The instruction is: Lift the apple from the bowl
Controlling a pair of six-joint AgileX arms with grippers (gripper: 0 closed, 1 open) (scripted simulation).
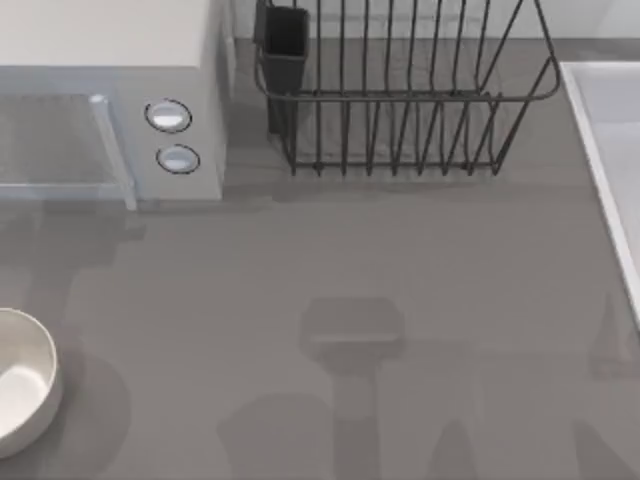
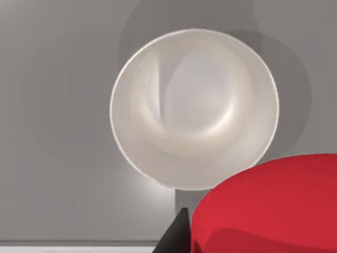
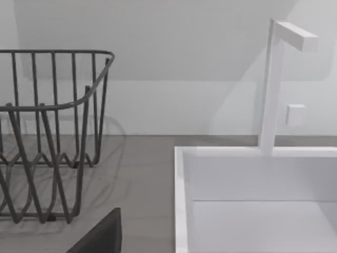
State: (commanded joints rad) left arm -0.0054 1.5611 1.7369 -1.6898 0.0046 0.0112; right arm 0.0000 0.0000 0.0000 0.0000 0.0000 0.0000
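The white bowl sits at the table's left edge, cut off by the top view's border. In the left wrist view the bowl lies below, upright, with nothing inside. The red apple hangs close to the camera, above and off the bowl's rim, held up off the table. My left gripper is shut on it, with one dark finger showing beside the apple. A dark part of my right gripper shows near the rack and sink.
A white box-shaped appliance with two round knobs stands at the back left. A dark wire dish rack stands at the back middle. A white sink with a tap runs along the right.
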